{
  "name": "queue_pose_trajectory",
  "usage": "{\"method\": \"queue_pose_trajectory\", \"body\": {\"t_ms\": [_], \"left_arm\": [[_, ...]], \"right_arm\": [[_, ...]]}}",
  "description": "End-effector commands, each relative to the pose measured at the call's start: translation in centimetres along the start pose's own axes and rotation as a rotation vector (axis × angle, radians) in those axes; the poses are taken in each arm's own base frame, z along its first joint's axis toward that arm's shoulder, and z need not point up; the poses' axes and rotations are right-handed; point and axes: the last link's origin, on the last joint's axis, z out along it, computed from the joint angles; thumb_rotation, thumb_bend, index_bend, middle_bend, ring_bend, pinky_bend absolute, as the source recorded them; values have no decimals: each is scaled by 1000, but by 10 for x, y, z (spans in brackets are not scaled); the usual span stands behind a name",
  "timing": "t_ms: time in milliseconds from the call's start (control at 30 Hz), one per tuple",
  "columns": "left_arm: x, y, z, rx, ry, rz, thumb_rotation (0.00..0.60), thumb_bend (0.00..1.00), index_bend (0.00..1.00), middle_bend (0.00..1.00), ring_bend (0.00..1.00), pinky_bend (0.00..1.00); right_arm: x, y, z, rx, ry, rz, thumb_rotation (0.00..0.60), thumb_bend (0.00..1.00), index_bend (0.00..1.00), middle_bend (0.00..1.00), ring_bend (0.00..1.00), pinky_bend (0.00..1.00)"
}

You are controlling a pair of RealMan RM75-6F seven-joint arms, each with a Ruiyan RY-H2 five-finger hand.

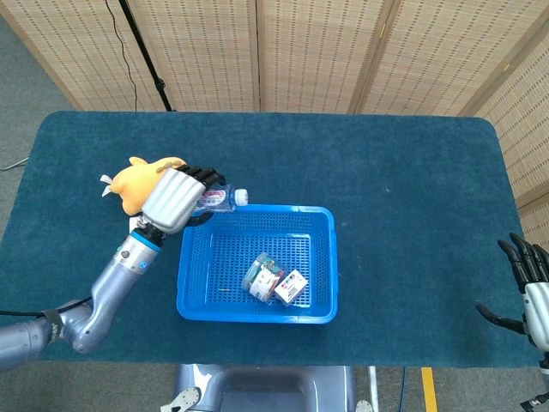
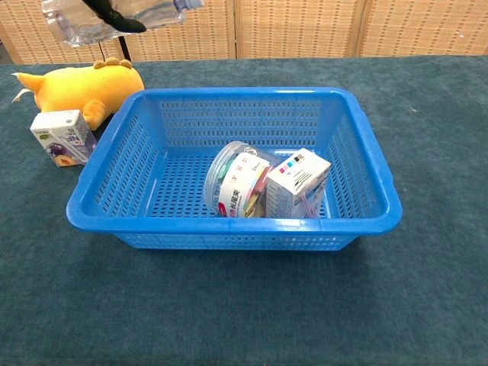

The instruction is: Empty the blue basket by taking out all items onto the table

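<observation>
Now lifted clear of the blue perforated plastic basket point(image 1: 322, 257): a clear plastic water bottle with a white cap point(image 1: 225, 199), lying roughly level above the basket's far-left corner, cap end pointing along the far rim. Gripped by the left hand point(image 1: 176, 199), dark fingers point(image 1: 202, 175) wrapped over the bottle's body, pale back of the hand turned up toward the head camera. Seen from the chest view only as the bottle point(image 2: 114, 17) high above the basket's left far corner, with a dark fingertip point(image 2: 114, 19) crossing it.

Left inside the basket point(image 2: 366, 164), toward its near-right part: a clear round plastic jar with a colourful label point(image 2: 235, 187) lying on its side, and touching it on the right, a small white carton with pink and dark print point(image 2: 299, 183), tilted against the jar.

Out on the dark teal table cloth point(image 1: 412, 172), left of the basket: a yellow plush toy point(image 2: 80, 88) beside the far-left corner, and just in front of it a small white juice box with a purple fruit picture point(image 2: 62, 137), standing close to the basket's left wall.

Well right of the basket, at the table's near-right edge: the right hand point(image 1: 527, 287), holding nothing, dark fingers spread and pointing up, thumb out to the side.
</observation>
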Motion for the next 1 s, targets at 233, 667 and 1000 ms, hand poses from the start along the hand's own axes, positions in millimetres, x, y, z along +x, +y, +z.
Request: {"method": "queue_pose_trajectory", "body": {"t_ms": [233, 667, 1000], "left_arm": [[-36, -105, -44, 226, -91, -85, 600, 286, 549, 432, 472, 562], [-57, -145, -144, 186, -95, -189, 600, 282, 545, 432, 469, 562], [-73, -146, -187, 123, -149, -24, 600, 267, 519, 412, 432, 561]], "right_arm": [[-2, -2, 0, 4, -3, -4, 600, 0, 0, 0, 0, 0], [-3, -4, -1, 8, -10, -5, 600, 0, 0, 0, 0, 0], [-3, -7, -3, 22, -13, -1, 600, 0, 0, 0, 0, 0]]}}
